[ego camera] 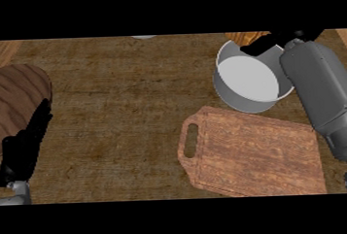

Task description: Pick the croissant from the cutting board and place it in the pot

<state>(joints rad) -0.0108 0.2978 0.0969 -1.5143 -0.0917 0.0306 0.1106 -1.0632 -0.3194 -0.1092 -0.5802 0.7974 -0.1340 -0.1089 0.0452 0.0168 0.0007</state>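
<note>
The wooden cutting board (257, 155) lies at the lower right with nothing on it. Beyond it stands the grey pot (233, 95), and the part of its inside that shows is bare. My right forearm runs up the right side, and my right hand (274, 41) hangs over the pot's far rim. Its fingers are curled against an orange-brown piece, the croissant (244, 37), which is mostly hidden at the view's top edge. My left hand (25, 143) rests open at the left edge, fingers straight and pointing up.
A dark round wooden plate (14, 100) lies at the left, partly behind my left hand. Light wooden pieces show in the top left corner (0, 49) and the top right corner (346, 35). A small pale thing (143, 37) sits at the top edge.
</note>
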